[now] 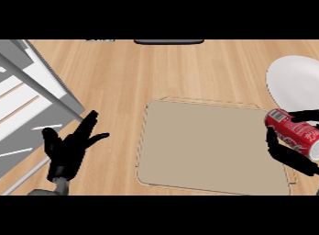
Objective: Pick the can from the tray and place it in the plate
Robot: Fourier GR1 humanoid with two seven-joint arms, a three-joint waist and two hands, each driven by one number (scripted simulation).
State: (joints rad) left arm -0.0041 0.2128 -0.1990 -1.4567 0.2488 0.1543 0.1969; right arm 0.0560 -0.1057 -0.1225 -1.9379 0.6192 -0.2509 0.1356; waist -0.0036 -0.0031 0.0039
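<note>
A red can (297, 133) lies tilted in my right hand (292, 158), whose fingers and thumb curl round it at the right edge of the tan tray (203, 147). The can hangs over the tray's right rim, just below the white plate (301, 80) at the upper right. My left hand (71, 147) rests open on the wooden counter to the left of the tray, fingers up.
A grey and white rack-like structure (20, 105) fills the left side. A dark object (169, 41) sits at the counter's far edge. Bare wooden counter (155, 69) lies between the tray and the far edge.
</note>
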